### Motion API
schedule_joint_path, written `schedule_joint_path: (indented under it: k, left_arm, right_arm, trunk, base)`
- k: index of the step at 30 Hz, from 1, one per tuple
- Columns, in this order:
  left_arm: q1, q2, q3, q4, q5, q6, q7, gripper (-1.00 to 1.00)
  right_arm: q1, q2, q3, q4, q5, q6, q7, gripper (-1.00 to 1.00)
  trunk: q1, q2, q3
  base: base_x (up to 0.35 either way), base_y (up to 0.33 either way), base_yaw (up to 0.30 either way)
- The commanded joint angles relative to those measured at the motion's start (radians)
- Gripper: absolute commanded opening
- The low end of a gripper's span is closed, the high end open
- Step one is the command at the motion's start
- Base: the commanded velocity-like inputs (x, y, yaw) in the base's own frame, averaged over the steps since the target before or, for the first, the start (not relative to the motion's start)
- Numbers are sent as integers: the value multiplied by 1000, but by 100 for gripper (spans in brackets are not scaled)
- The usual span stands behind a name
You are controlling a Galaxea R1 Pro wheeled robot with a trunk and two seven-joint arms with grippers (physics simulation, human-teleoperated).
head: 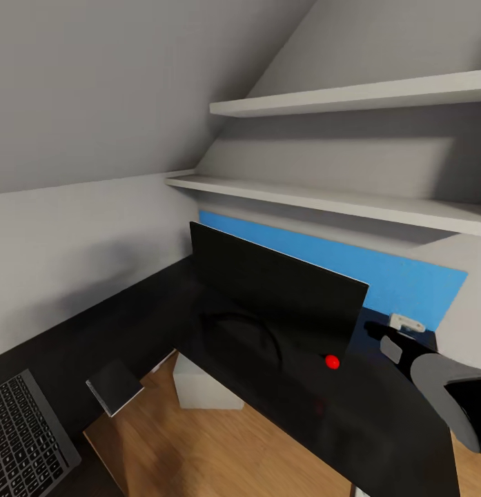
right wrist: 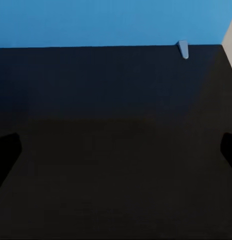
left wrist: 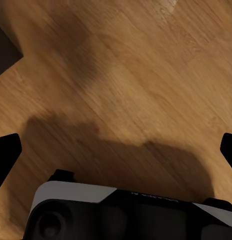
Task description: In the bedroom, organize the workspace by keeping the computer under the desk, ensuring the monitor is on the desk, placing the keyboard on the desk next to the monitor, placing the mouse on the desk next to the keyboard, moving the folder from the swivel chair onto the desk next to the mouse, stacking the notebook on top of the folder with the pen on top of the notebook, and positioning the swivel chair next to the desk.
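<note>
The monitor (head: 275, 290), a wide black screen with a small red ball on the desk near one lower corner, stands on the black desk (head: 378, 428) in front of a blue wall panel. The keyboard (head: 23, 435) lies on the desk's left wing, partly cut off by the picture's edge. A thin grey notebook (head: 114, 386) rests at the desk's inner edge, near the keyboard. My right gripper (head: 375, 331) (right wrist: 116, 152) hovers open over the desk top just right of the monitor, with nothing between its fingers. My left gripper (left wrist: 116, 152) is open over the bare wood floor.
A white block (head: 202, 386) stands on the wood floor (head: 199, 449) under the desk's corner. Two white shelves (head: 337, 200) run along the wall above the monitor, under a sloped grey ceiling. A small white bracket (head: 406, 322) (right wrist: 183, 49) sits at the blue panel's (head: 406, 283) foot.
</note>
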Motion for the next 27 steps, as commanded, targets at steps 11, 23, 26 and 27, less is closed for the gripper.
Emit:
schedule_joint_path:
  k: [11,23,26,27]
  left_arm:
    - [-1,2,-13,-1,-25,-8,10,100]
    - [-1,2,-12,-1,-24,-7,11,100]
    - [-1,3,-11,-1,-24,-7,11,100]
    - [-1,3,-11,-1,-24,-7,11,100]
  right_arm:
    - [54,10,-10,-28,-50,56,13,100]
    - [59,11,-10,-26,-58,37,13,100]
    - [60,11,-11,-25,-59,34,13,100]
    - [60,11,-11,-25,-59,34,13,100]
  trunk:
    - [1,-2,-2]
    - [1,-2,-2]
    - [1,-2,-2]
    - [1,-2,-2]
  base:
    - [0,0,0]
    - [0,0,0]
    - [0,0,0]
    - [0,0,0]
